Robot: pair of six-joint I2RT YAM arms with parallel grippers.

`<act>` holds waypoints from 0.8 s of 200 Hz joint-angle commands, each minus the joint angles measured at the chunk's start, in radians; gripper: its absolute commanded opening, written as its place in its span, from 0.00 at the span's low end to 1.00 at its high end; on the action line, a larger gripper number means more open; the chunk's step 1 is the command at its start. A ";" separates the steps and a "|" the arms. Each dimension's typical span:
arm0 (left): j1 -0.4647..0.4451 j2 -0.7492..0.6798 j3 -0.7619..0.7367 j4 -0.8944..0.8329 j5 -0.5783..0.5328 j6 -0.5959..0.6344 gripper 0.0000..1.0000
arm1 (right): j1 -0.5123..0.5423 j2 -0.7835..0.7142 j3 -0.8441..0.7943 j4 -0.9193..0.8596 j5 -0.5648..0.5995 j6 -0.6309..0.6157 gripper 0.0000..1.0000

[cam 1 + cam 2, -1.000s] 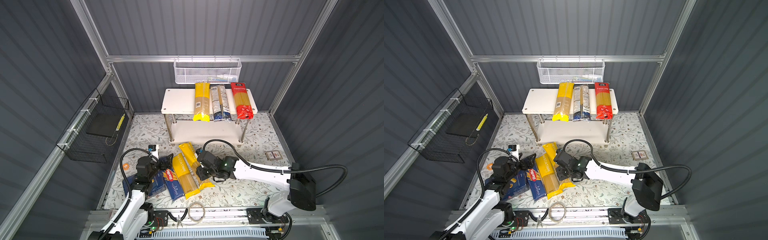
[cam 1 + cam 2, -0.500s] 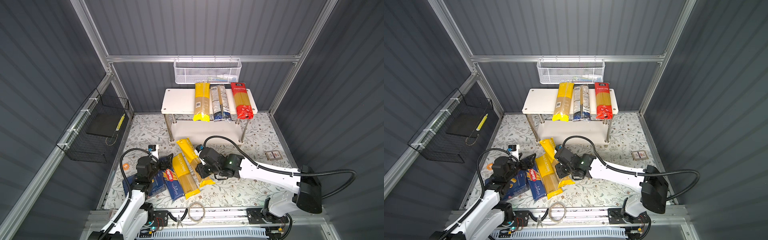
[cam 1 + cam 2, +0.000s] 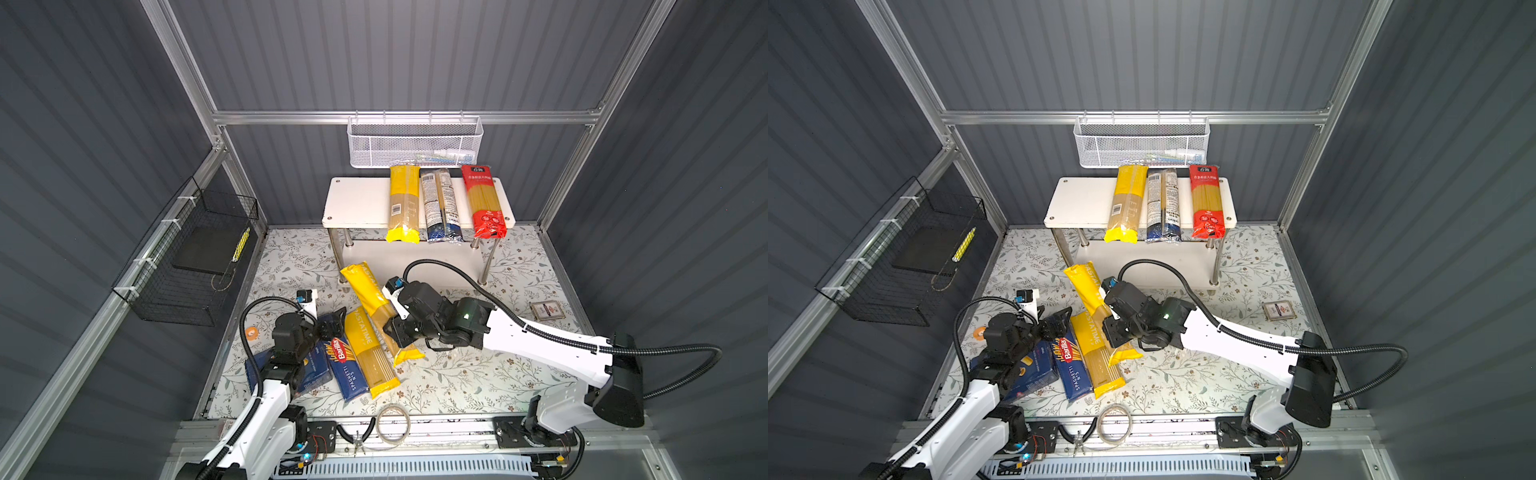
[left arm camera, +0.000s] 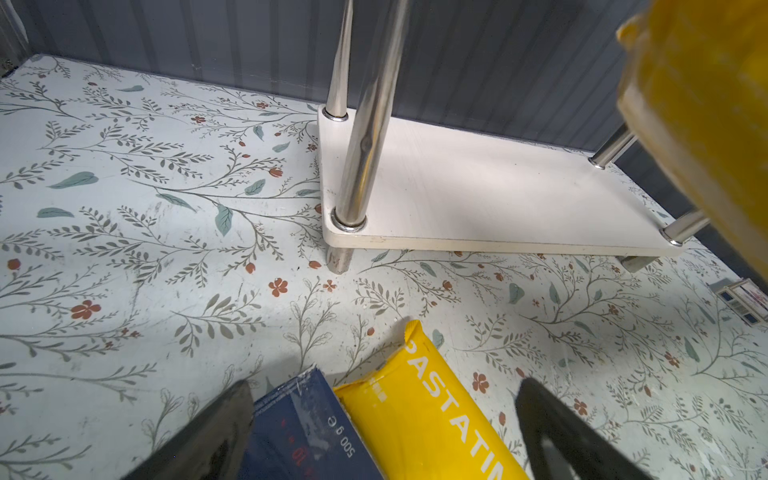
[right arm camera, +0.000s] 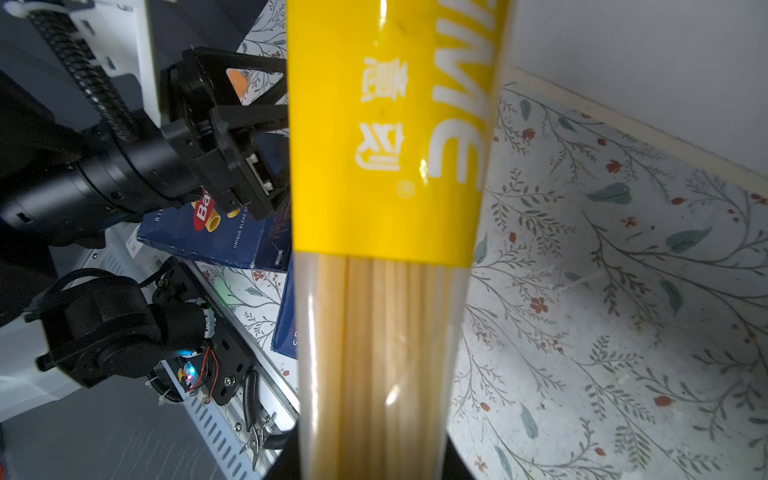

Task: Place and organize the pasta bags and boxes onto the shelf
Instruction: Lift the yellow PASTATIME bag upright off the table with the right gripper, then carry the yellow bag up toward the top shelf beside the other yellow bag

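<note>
1. Since a second ago: right end effector (image 3: 395,328) moved toward the shelf (image 3: 357,199). Far end of its yellow PASTATIME bag (image 3: 365,291) now up off the desk (image 3: 478,374) and closer to the shelf's front left leg. Left arm unmoved.
2. Right end effector clenched on that bag toward its near end, on the clear window past the yellow print.
3. Long axis of the held bag diagonal in both top views. Far end high and aimed at the shelf's front left leg. Near end low, over the second PASTATIME bag (image 3: 368,353); touching or not, cannot tell.
4. Flat on the desk, side by side: second PASTATIME bag, SPAGHETTI carton (image 3: 347,365), wide Barilla carton (image 3: 320,361). Long axes near parallel, far ends toward the back wall.
5. Left end effector (image 3: 332,326) released, gripping nothing, poised over the far ends of the SPAGHETTI carton and the second PASTATIME bag.
6. On the shelf's top board, three in a row: yellow spaghetti bag (image 3: 402,203), clear bag with dark-blue end (image 3: 440,203), red bag (image 3: 486,199). Long axes front to back, near ends overhanging the front edge.
7. Only in the right wrist view: spaghetti strands behind the held bag's window and white lettering on its yellow band, running straight away from the lens.
8. Only in the left wrist view: held bag's end hanging above the level of the shelf's lower board, and "500 g" printed on the carton end between the spread jaws.
9. Only in the top views: the load on the top board.
</note>
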 commanded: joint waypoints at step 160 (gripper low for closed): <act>-0.005 -0.005 0.025 -0.008 -0.007 0.010 1.00 | -0.001 0.173 0.462 0.148 -0.013 -0.131 0.25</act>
